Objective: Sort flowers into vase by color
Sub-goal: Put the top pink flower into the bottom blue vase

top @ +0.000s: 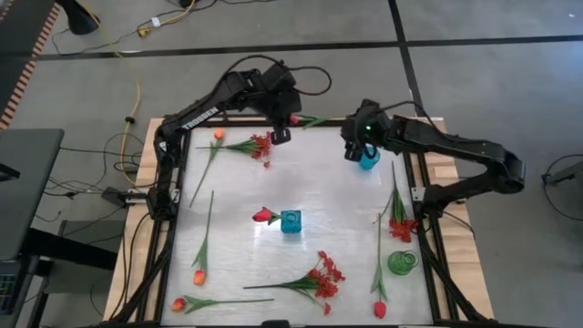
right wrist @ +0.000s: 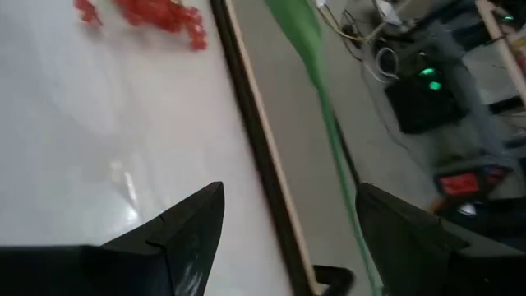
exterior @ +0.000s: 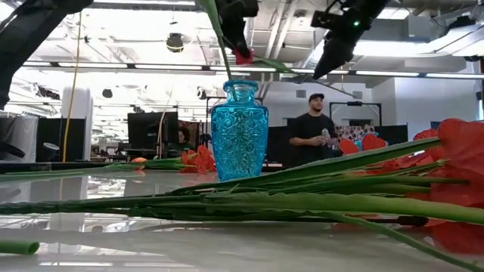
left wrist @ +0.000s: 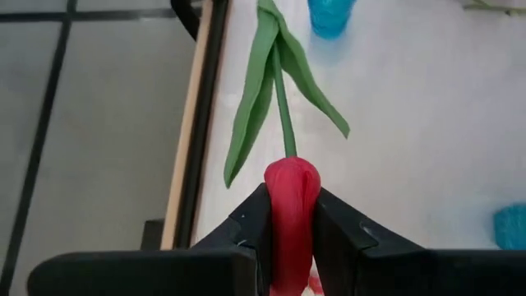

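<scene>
My left gripper (top: pixel 281 129) hangs over the table's far edge, shut on a red rosebud flower (top: pixel 293 119) whose green stem (top: pixel 319 120) runs toward the table's right. In the low view the bud (exterior: pixel 243 56) sits high above the table. My right gripper (top: pixel 354 144) is open above a blue vase (top: pixel 369 159) at the far right. In the right wrist view that stem (right wrist: pixel 322 90) passes between the open fingers, close to one finger (right wrist: pixel 427 238); whether it touches I cannot tell. My left gripper pinches the rosebud's head (left wrist: pixel 292 177) between its two fingers (left wrist: pixel 255 222), which lie on the bud's two sides. The stem and leaves (left wrist: pixel 271 74) stick out forward past the fingertips. The flower is lifted clear of the table, its stem about level.
A second blue vase (top: pixel 291 220) stands mid-table with a red bud (top: pixel 264 216) beside it. A green vase (top: pixel 402 263) stands near right. Orange tulips (top: pixel 199 273), red sprays (top: pixel 321 278) (top: pixel 260 146) (top: pixel 399 223) and another rosebud (top: pixel 379 308) lie flat. A person (exterior: pixel 311 128) stands behind.
</scene>
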Robot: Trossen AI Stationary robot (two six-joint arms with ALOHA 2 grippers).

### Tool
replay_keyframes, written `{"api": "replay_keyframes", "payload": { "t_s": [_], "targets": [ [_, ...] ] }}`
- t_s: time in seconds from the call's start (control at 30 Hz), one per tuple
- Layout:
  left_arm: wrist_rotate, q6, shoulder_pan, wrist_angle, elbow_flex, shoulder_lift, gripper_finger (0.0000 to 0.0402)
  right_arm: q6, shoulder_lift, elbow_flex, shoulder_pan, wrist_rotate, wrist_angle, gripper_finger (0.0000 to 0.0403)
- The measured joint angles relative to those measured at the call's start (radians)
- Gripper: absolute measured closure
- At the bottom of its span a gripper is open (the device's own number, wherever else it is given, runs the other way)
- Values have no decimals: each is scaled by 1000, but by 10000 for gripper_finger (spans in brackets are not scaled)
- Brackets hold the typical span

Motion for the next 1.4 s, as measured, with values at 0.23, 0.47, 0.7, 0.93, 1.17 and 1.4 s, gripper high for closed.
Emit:
{"api": "replay_keyframes", "payload": {
  "t_s": [0.23, 0.47, 0.7, 0.93, 1.17, 1.4],
  "targets": [
    [2, 3, -5, -71, 0, 3, 346, -60, 72, 35, 7, 19, 2, 101],
    [5, 7, -14, -74, 0, 3, 346, -25, 129, 35, 0, -26, -3, 101],
    [55, 23, -15, -100, 0, 0, 346, 28, 129, 35, -11, -66, -5, 111],
    [84, 29, -14, -95, 0, -3, 346, 75, 128, 35, -31, -149, -9, 205],
    [86, 30, -15, -96, 0, -3, 346, 71, 113, 35, -20, -149, -13, 330],
    [113, 29, -14, -95, 0, -3, 346, 46, 112, 34, -16, -149, -17, 379]
  ]
}}
